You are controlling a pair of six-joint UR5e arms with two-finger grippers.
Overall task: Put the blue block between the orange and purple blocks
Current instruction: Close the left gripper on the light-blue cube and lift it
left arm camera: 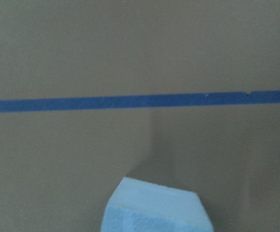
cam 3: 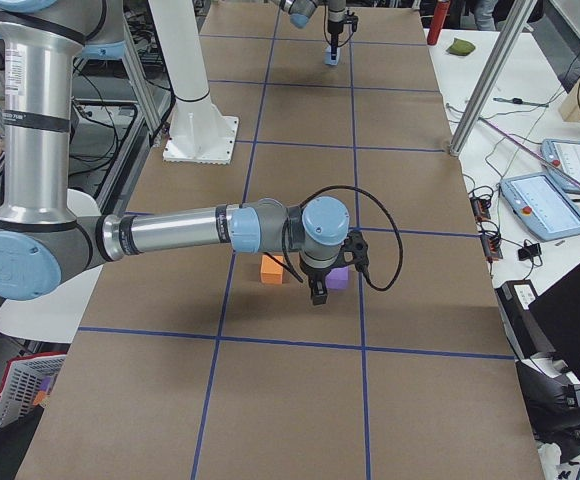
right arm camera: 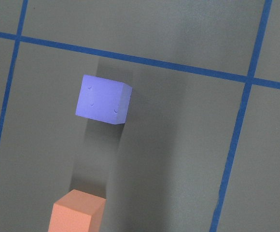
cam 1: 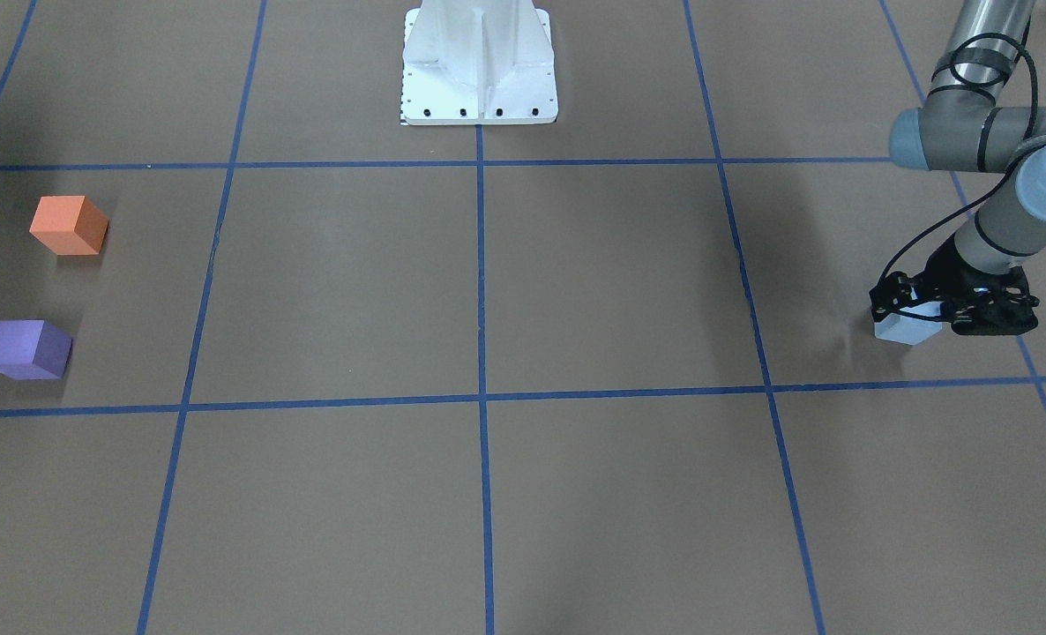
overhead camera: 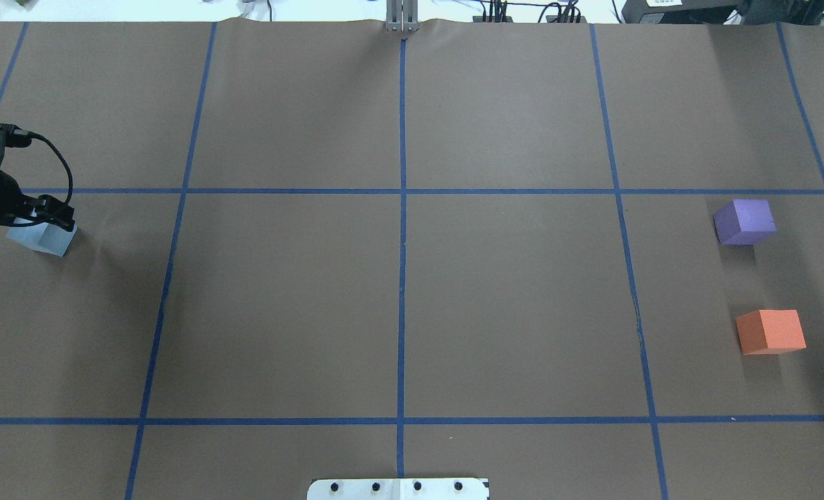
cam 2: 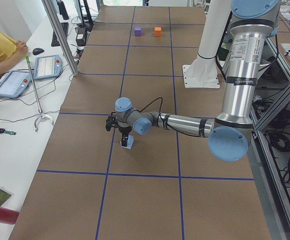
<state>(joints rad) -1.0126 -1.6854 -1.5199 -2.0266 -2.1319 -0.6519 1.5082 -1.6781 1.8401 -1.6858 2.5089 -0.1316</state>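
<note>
— Pale blue foam cube (left arm camera: 154, 208) fills the bottom of your left wrist camera. Held?
— My left claw (cam 1: 920, 309) straddles it by the counter's left end. Clamped or loose, I cannot tell. Only the right side camera shows my right claw (cam 3: 319, 290), so I cannot tell its grip either. It hangs over the orange foam cube (cam 1: 69, 225) and purple foam cube (cam 1: 27, 349), which sit apart near the right end.
— Surface? Room?
— Brown paper (cam 1: 611, 282) gridded with blue tape (cam 1: 481, 265). Three cubes, one per colour, and two claws. An operator in yellow (cam 2: 0, 47) sits at a white bench (cam 2: 15, 145).
</note>
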